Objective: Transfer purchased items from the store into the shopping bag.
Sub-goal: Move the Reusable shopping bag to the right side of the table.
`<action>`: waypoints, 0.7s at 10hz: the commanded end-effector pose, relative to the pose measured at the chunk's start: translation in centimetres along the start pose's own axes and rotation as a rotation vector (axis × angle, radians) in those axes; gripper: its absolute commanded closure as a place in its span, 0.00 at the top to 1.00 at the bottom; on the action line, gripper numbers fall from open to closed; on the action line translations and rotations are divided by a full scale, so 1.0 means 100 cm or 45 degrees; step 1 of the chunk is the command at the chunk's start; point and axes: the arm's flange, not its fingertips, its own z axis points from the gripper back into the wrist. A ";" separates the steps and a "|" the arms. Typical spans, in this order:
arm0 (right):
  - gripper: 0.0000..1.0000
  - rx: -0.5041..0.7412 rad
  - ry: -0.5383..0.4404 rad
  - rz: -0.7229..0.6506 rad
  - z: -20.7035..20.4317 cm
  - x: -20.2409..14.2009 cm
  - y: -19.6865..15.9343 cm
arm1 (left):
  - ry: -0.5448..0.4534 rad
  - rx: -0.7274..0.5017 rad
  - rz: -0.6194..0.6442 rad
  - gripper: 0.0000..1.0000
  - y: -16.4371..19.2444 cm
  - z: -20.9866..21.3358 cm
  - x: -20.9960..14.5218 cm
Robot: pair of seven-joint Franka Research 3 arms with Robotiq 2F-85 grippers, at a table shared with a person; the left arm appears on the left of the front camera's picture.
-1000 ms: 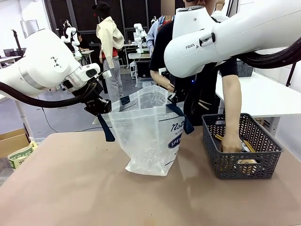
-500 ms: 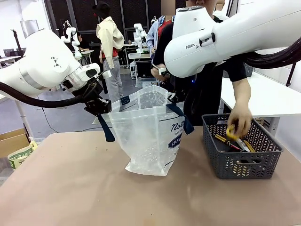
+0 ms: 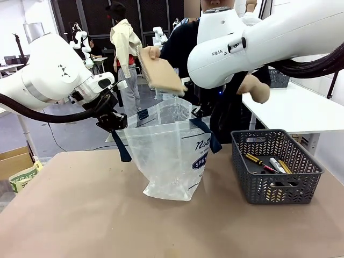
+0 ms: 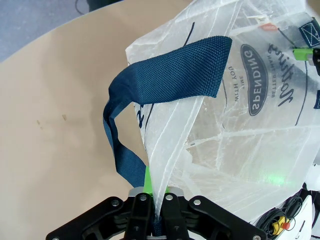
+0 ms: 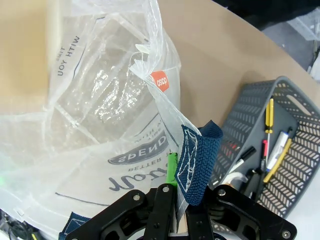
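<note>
My left claw [image 3: 114, 121] and right claw [image 5: 176, 194] each clamp the shopping bag [image 3: 164, 156] rim, its mouth spread between them, while a hand [image 3: 152, 52] holds the brown paper packet [image 3: 161, 73] just above, so this looks like the loading step and my next move should be to hold steady.

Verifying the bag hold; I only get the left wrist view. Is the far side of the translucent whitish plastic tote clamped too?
Observer: Yes. The right wrist view shows the right pincer shut on the translucent whitish plastic tote at its rim, by a navy strap handle.
Operator: Anything arriving?
Observer: In the front view, a person's hand holds a flat brown paper packet above the tote's open mouth.
Operator: Basket contents?
Observer: The dark grey slotted plastic basket holds a yellow-and-black-handled screwdriver and other small items.
</note>
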 end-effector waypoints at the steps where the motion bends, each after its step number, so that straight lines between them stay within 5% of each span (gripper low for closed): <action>1: 0.00 0.000 0.002 -0.003 -0.001 -0.001 -0.001 | -0.003 0.002 0.002 0.00 0.001 0.002 0.000; 7: 0.00 0.000 0.002 -0.003 -0.001 -0.001 -0.001 | -0.003 0.002 0.002 0.00 0.001 0.002 0.000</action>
